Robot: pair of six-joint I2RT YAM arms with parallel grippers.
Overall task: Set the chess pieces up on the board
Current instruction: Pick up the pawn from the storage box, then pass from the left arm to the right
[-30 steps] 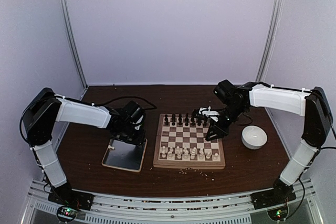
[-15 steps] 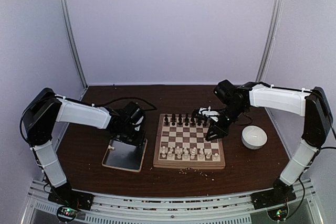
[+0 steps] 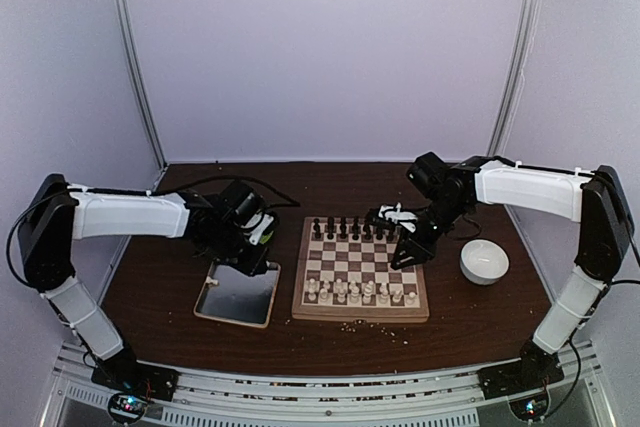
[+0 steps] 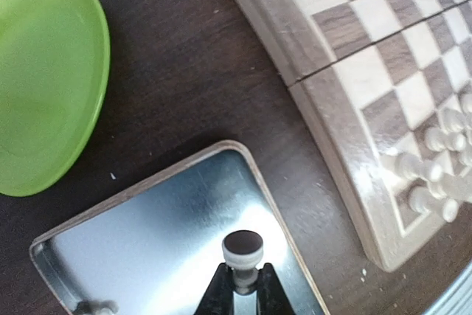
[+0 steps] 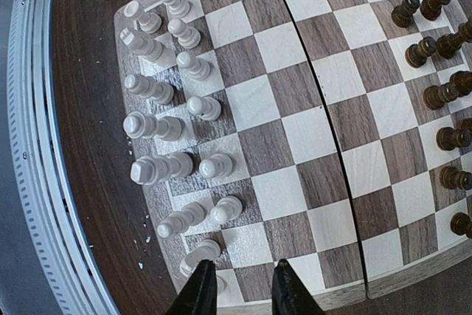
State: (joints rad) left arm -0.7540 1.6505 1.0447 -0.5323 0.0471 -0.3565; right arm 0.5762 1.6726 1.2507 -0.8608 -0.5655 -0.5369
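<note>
In the left wrist view my left gripper point(image 4: 243, 282) is shut on the stem of a cream-white chess piece point(image 4: 243, 250), whose dark round base faces the camera. It hangs over the silver tray point(image 4: 147, 234). The board point(image 3: 362, 315) lies right of the tray, with white pieces point(image 3: 360, 292) along its near rows and dark pieces point(image 3: 350, 229) along the far rows. My right gripper point(image 5: 242, 278) hovers open over the board's near right corner, nothing between its fingers, right beside a white piece point(image 5: 200, 252). In the top view the left gripper point(image 3: 262, 259) and right gripper point(image 3: 405, 252) flank the board.
A green plate point(image 4: 44, 79) lies beyond the tray. A white bowl point(image 3: 484, 261) stands right of the board. Another pale piece point(image 4: 92, 307) sits in the tray's corner. Pale crumbs point(image 3: 350, 325) dot the table before the board. Purple walls close in the back and sides.
My left gripper has closed on the white piece and the left arm has shifted and risen over the tray. The right arm has stayed where it was.
</note>
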